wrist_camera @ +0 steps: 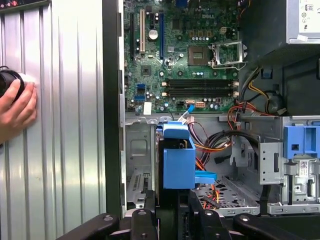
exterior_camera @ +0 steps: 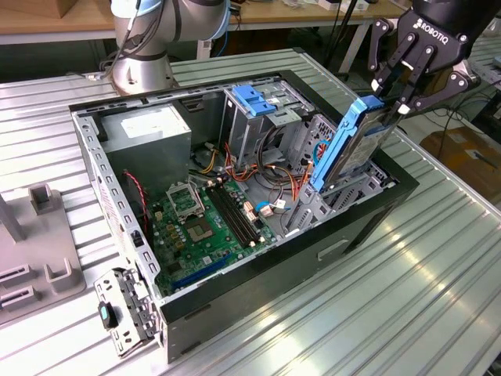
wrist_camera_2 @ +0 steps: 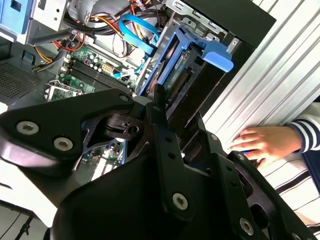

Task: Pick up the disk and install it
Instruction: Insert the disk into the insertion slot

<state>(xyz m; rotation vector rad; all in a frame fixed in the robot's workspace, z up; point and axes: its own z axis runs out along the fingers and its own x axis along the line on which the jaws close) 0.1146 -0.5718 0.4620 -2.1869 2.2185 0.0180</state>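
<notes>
Matt black metal on the gripper (exterior_camera: 394, 98), hardly a glint. Silver-grey metal for the disk (exterior_camera: 362, 149), edged in smooth blue plastic. Matt black finish outside the computer case (exterior_camera: 344, 235), bare dull-grey sheet metal inside. Glossy green on the motherboard (exterior_camera: 200, 227). Ribbed, softly shining metal all across the desk (exterior_camera: 407, 305).

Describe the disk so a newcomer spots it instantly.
Start at the open black computer case. At its end toward the exterior view's right, the disk stands tilted in the end effector. Unlike the grey power-supply box, it is slim with blue rails.
</notes>
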